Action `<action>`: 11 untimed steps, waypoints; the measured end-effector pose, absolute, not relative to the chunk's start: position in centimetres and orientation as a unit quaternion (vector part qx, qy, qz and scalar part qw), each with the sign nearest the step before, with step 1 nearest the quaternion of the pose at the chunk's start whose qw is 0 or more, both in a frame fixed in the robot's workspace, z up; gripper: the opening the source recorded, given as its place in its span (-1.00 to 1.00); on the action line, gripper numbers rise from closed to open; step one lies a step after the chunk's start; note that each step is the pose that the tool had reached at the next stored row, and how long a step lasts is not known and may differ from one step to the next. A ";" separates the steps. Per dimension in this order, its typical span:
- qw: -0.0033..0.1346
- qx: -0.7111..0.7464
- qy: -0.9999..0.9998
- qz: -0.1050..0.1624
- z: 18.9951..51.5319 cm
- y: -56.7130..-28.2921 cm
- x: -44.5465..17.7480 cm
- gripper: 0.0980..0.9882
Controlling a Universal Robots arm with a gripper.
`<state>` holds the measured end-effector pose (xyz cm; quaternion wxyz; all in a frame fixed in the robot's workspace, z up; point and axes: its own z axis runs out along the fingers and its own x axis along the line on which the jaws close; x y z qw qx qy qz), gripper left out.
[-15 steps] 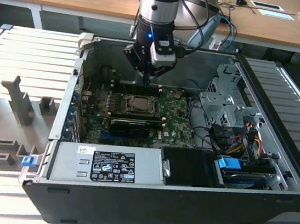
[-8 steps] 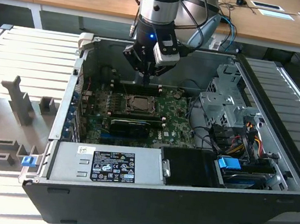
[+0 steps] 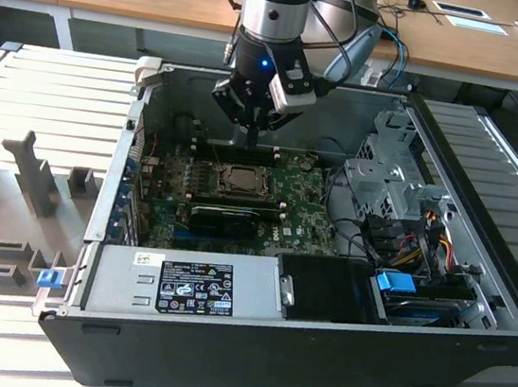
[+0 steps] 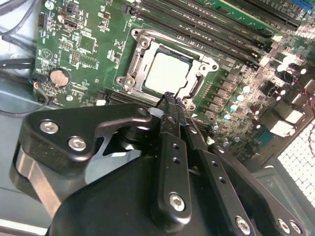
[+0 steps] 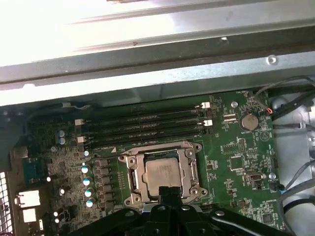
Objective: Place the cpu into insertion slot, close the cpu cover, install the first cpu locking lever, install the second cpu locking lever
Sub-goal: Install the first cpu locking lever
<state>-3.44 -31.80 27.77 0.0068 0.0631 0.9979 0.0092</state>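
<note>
Gripper (image 4: 170, 98) clenched: fingers pressed together into one narrow black tip, nothing between them. In both wrist views the tip (image 5: 167, 192) hangs at one edge of the insertion slot (image 4: 197, 87), just beside its rim; contact cannot be told. In the exterior view the gripper (image 3: 250, 135) points down into the open computer case (image 3: 220, 341), over the far edge of the socket.

The cpu (image 4: 167, 73) lies flat in the slot, pale metal top up, also seen in the first wrist view (image 5: 161, 175). The cpu cover (image 4: 142, 49) is down, its silvery frame around the chip and the chip showing through the window. Lever positions cannot be made out.

The slot sits near the middle of the green board (image 4: 83, 44), with the long black memory slots (image 5: 142, 130) running along one side of it. A coin cell (image 4: 59, 77) sits toward a board corner. The case rests on a ribbed grey bench (image 3: 53, 90).
</note>
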 end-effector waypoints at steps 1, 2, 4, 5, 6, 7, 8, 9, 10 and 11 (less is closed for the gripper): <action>0.007 0.059 0.998 0.009 27.7 -31.8 -3.5 -0.98; 0.006 0.052 0.999 0.009 27.6 -31.8 -3.5 -0.98; 0.006 0.030 0.999 0.009 27.5 -31.8 -3.5 -0.98; 0.006 0.011 1.000 0.009 27.5 -31.8 -3.5 -0.98; 0.006 -0.008 1.000 0.009 27.5 -31.8 -3.5 -0.98; 0.006 -0.018 1.000 0.010 27.5 -31.8 -3.5 -0.98; 0.006 -0.027 1.000 0.010 27.5 -31.8 -3.5 -0.98; 0.006 -0.042 0.999 0.010 27.4 -31.8 -3.5 -0.98; 0.005 -0.057 0.998 0.010 27.4 -31.8 -3.5 -0.98; 0.005 -0.070 0.997 0.010 27.4 -31.8 -3.5 -0.98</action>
